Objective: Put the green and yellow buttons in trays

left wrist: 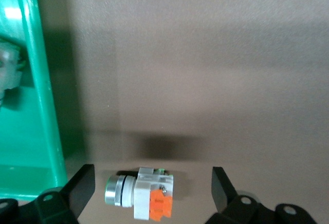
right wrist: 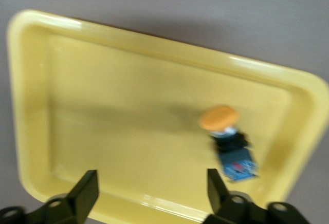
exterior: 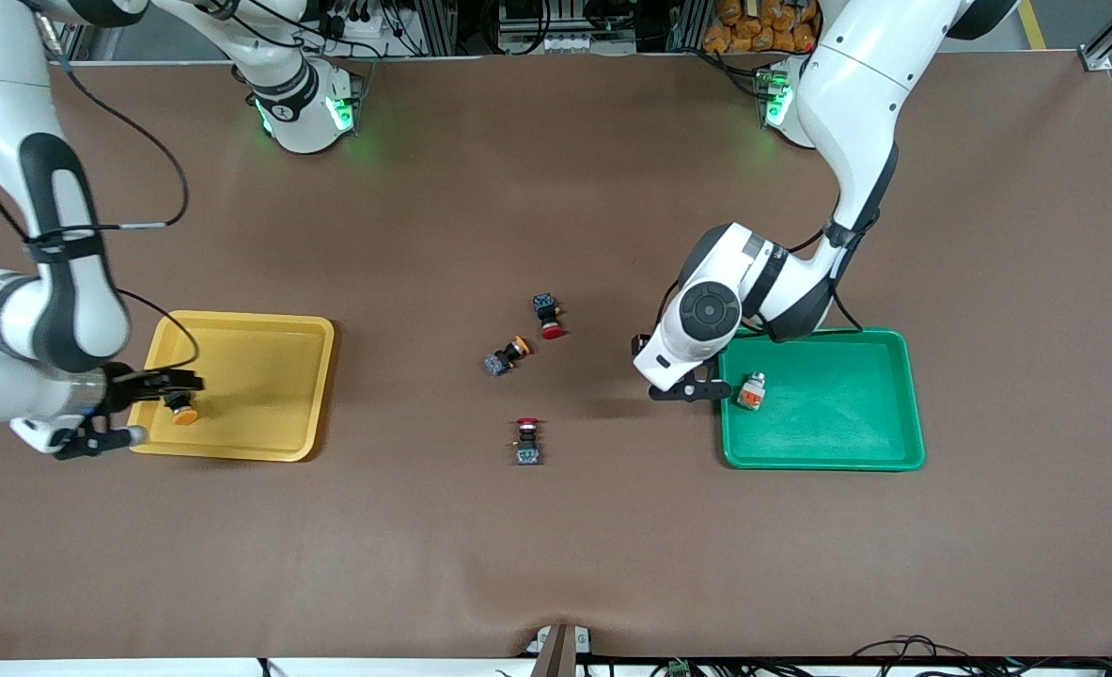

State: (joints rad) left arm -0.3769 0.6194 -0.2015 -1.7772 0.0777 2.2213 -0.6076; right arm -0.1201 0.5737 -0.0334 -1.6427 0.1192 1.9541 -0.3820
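Nearest the camera, a red-capped button (exterior: 527, 442) sits mid-table between the arms. Right gripper (exterior: 147, 410) hangs spread and empty over the yellow tray (exterior: 264, 444), a yellow button (exterior: 181, 409) lying in it just below. Left gripper (exterior: 696, 387), spread too, straddles a white-grey button (left wrist: 144, 199) on the table beside the green tray (exterior: 823, 461), which holds another (exterior: 752, 392).

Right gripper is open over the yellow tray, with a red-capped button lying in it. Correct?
Not quite. The right gripper is open over the yellow tray, but the button lying in it has an orange-yellow cap, not red; the right wrist view shows it.
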